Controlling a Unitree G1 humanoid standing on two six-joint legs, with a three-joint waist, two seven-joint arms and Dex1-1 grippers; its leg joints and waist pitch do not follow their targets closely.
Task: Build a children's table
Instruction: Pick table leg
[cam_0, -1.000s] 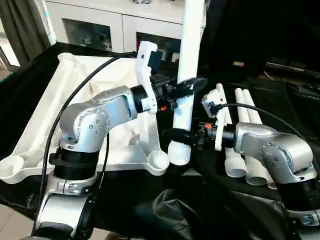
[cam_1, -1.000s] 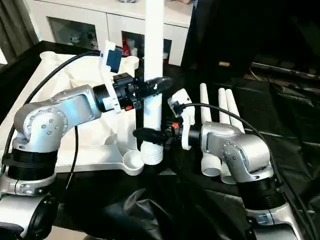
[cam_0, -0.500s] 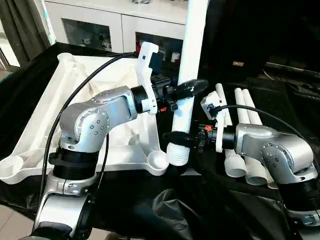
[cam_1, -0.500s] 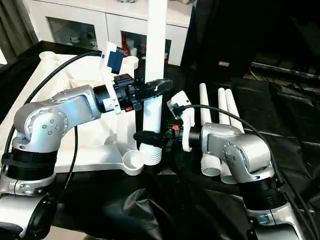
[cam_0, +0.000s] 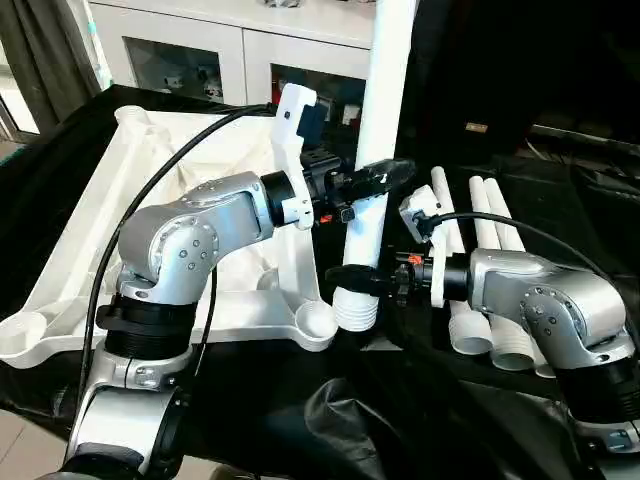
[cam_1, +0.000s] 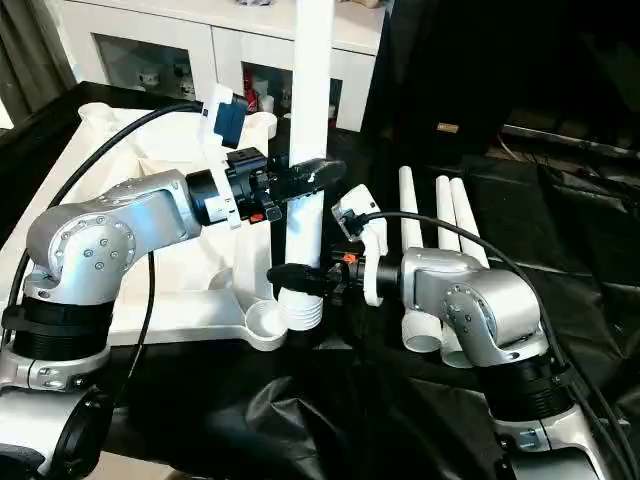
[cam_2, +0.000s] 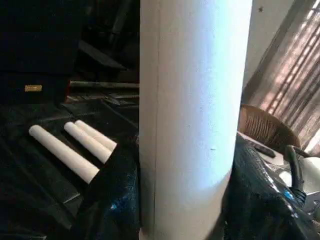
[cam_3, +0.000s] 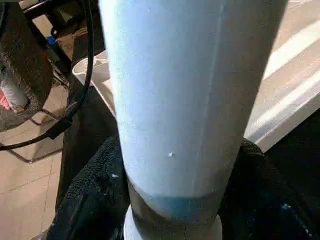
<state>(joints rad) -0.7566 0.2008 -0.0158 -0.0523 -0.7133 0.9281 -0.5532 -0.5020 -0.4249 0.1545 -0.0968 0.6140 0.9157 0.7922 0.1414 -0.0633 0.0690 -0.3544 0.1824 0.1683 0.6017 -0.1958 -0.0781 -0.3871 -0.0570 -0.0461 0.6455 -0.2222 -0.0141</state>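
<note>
Two grippers are holding one upright white leg (cam_0: 372, 170) just beside the near corner socket (cam_0: 318, 322) of the tabletop (cam_0: 80, 290). The left gripper (cam_0: 385, 175) is clamping the leg at mid-height, while the right gripper (cam_0: 350, 277) is closing around it just above the ribbed lower end. The leg's upper end is running out of the frame. Three spare legs (cam_0: 480, 270) are lying on the black cloth (cam_0: 330, 420), their near ends partly hiding behind the right arm.
</note>
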